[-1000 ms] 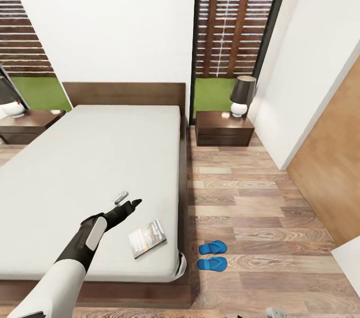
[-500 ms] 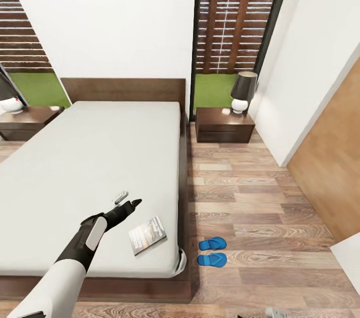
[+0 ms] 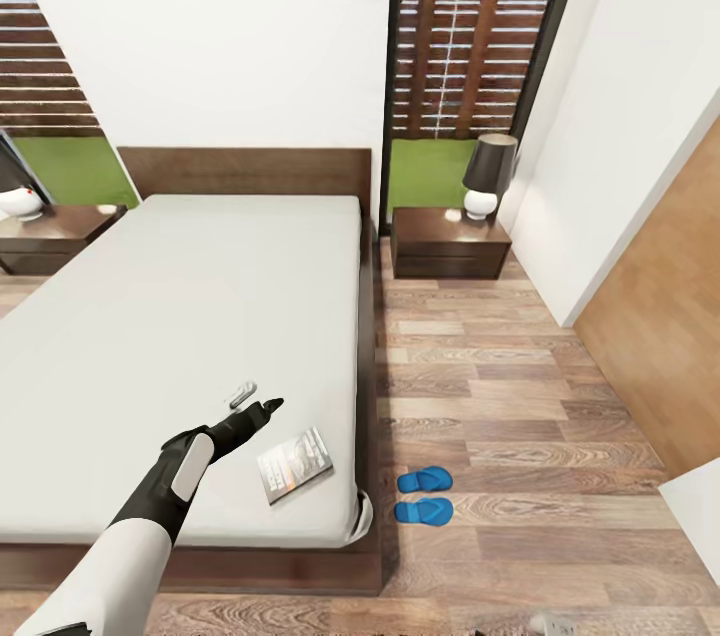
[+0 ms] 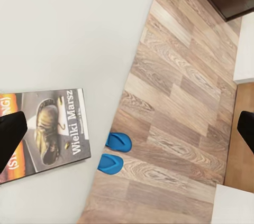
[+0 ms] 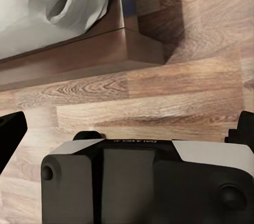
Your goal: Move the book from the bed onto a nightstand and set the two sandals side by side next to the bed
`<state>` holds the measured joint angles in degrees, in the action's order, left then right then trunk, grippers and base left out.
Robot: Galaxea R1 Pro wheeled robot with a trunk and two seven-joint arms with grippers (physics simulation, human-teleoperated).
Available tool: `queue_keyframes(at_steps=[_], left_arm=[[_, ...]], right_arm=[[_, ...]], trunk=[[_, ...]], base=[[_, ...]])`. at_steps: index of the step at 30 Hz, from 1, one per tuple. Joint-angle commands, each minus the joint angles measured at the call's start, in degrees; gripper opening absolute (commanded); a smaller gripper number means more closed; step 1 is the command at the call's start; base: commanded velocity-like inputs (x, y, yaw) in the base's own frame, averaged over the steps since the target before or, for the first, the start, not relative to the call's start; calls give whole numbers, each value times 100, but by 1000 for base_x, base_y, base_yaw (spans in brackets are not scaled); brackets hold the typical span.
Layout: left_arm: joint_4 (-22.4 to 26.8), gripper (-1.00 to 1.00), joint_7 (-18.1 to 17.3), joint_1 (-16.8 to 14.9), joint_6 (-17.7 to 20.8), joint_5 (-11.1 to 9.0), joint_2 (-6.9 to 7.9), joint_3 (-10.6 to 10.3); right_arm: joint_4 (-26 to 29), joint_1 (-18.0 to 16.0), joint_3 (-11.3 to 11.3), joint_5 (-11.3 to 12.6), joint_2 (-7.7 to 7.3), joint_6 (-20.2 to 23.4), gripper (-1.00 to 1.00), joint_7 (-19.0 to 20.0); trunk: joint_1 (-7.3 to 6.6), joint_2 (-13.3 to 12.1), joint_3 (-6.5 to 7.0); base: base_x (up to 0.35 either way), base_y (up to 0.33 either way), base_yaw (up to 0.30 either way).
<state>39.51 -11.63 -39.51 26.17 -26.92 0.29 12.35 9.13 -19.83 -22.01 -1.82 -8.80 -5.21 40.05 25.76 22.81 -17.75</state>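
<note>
While the book [image 3: 294, 465] lies flat on the bed [image 3: 180, 336], near the foot corner on the side by the floor, that half of my job is not done yet; my left tool [image 3: 270, 406] hangs over the mattress just beside the book, and its two fingers stand wide apart with nothing in them; my right tool [image 5: 127, 129] is low over the floor by the bed frame, its fingers wide apart too, and empty. The two sandals [image 3: 424, 495] sit on the wood floor next to the bed, side by side, so I think that part looks fine. What is left: pick up the book and put it on the nightstand [image 3: 448, 244], which is far off by the headboard.
</note>
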Motion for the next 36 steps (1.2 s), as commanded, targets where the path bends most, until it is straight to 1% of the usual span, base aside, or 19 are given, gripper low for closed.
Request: queue_keyframes(at_steps=[1,4,6,8,11,12,13,14,15,17,20,21,22,23,26,28,31,35,36], left_arm=[[4,100,-15,-4,46,-27,-3,22],[4,100,-15,-4,46,-30,-3,22],[4,100,-15,-4,46,-31,-3,21],[4,100,-15,-4,46,-32,-3,20],[4,100,-15,-4,46,-32,-3,21],[4,100,-15,-4,48,-32,-3,21],[4,100,-15,-4,49,-32,-3,21],[4,100,-15,-4,51,-32,-3,22],[0,100,-15,-4,50,-36,-3,20],[-3,100,-15,-4,49,-39,-6,17],[-4,100,-15,-4,50,-40,-10,14],[-4,100,-15,-4,51,-40,-10,14],[-5,100,-15,-4,52,-41,-11,14],[-5,100,-15,-4,53,-41,-11,14],[-4,100,-15,-4,55,-41,-12,12],[-3,100,-18,-4,55,-41,-12,13],[1,100,-23,-4,61,-43,-12,13],[-3,100,-170,1,63,-48,-12,13],[-4,100,-277,2,63,-45,-12,16]], right_arm=[[-8,-6,-23,-20,0,-24,100,21],[-2,-5,-23,-20,-4,-16,100,37],[27,-8,-34,-18,-67,15,100,76],[43,-8,-39,-13,-232,36,100,74],[123,-17,-69,-7,-621,233,100,89],[220,-18,-78,-6,-725,394,100,89],[304,-19,-81,-5,-762,547,100,90],[466,-21,-86,-7,-817,860,100,92],[753,-25,-86,-9,-864,1382,100,98],[1072,-23,-85,-10,-883,1822,100,100],[1511,-21,-85,-5,-912,2220,100,178],[1565,-21,-85,-5,-917,2259,100,246],[1643,-21,-85,-4,-927,2320,100,463],[1691,-21,-85,-3,-935,2364,100,789],[1755,-21,-82,-12,-943,2449,100,1981],[1765,-21,-75,-17,-936,2468,100,2480],[1715,-21,-72,-31,-932,2427,100,2716],[1688,-21,-62,-41,-929,2400,100,2750],[1682,-21,-57,-43,-925,2391,100,2750]], trunk=[[3,11,-19],[3,11,-46],[3,11,-63],[3,11,-81],[3,11,-108],[3,11,-117],[3,11,-126],[3,11,-135],[3,11,-144],[3,11,-162],[3,11,-188],[3,11,-197],[3,11,-206],[3,11,-215],[3,11,-242],[3,11,-260],[3,11,-287],[3,11,-323],[3,11,-332]], base=[[0,0,0],[0,0,0],[0,0,0],[0,0,0],[0,0,0],[0,0,0],[0,0,0],[0,0,0],[0,0,0],[0,0,0],[0,0,0],[0,0,0],[0,0,0],[0,0,0],[0,0,0],[0,0,0],[0,0,0],[0,0,0],[0,0,0]])
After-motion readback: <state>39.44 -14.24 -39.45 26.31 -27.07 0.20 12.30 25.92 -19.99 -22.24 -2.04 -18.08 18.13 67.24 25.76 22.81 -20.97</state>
